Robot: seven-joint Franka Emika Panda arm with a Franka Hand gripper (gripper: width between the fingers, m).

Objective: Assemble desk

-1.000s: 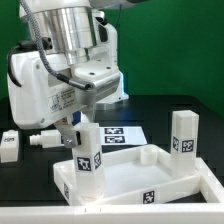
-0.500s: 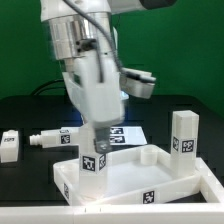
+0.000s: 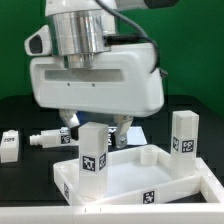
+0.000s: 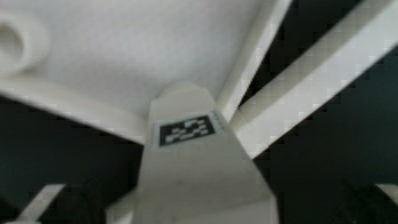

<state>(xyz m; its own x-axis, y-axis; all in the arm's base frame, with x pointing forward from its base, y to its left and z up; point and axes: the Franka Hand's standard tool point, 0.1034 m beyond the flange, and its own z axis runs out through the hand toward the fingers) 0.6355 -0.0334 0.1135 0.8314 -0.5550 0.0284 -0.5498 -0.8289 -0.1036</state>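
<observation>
Wrist (image 3: 78, 35): vertical silvery cylinder, entering from the upper edge.
Gripper (image 3: 96, 126): white body pointing straight down, broad face toward the exterior camera.
Fingers (image 3: 122, 124): silvery-grey, hanging below the body.
Jaws: spread wide, clamping nothing.

Worktop (image 3: 190, 112): black, matt, carrying everything in the scene. Marker board (image 3: 138, 136): thin, flat, white, printed with black square tags, lying on the worktop toward the back, largely hidden from view. Backdrop (image 3: 190, 50): plain green wall behind the worktop
</observation>
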